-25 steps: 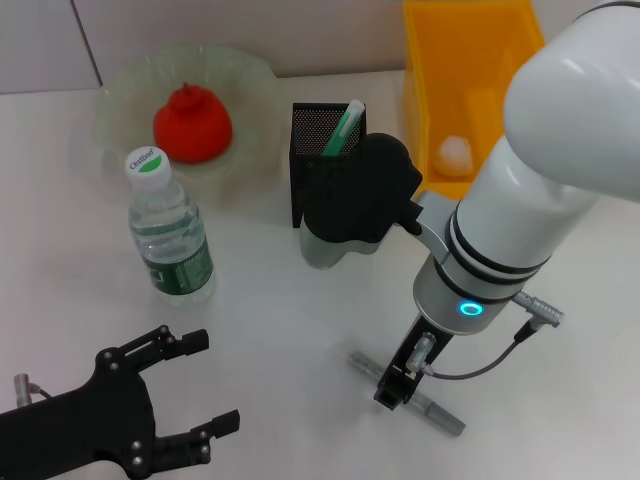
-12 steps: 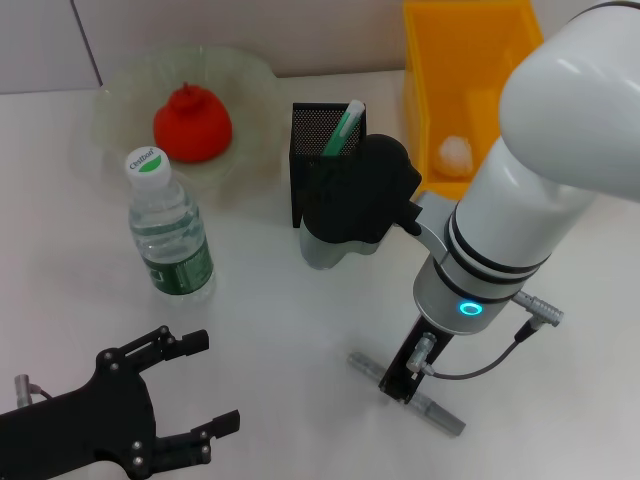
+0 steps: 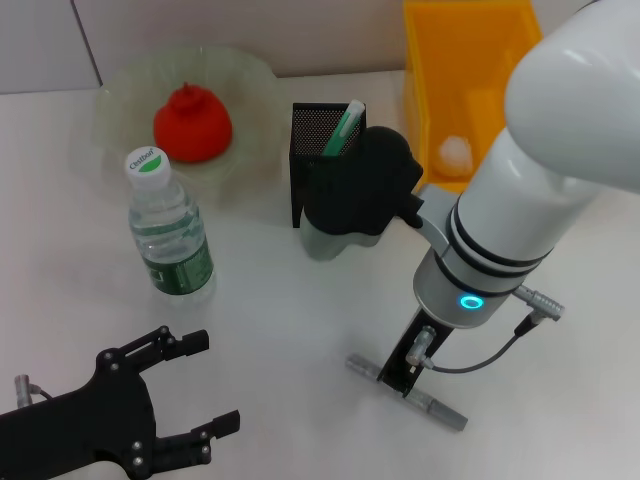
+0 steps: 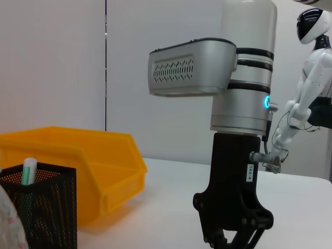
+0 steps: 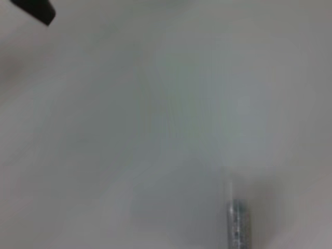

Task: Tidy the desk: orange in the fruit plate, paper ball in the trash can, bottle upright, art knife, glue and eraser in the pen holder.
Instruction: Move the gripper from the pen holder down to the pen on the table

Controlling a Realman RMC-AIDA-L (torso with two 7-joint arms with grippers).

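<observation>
Right end effector (image 3: 408,372) closing, grip unclear, over art knife (image 3: 441,410) lying diagonally, left end effector (image 3: 205,385) spread

Right gripper (image 3: 405,372) down on art knife (image 3: 407,391) at near desk edge, finger state unclear. Left gripper (image 3: 205,385) low on near left, fingers spread. Bottle (image 3: 168,229) upright. Orange (image 3: 192,123) in fruit plate (image 3: 128,88). Pen holder (image 3: 312,137) holds green stick (glue?). Paper ball (image 3: 456,152) in trash can (image 3: 430,60).
</observation>
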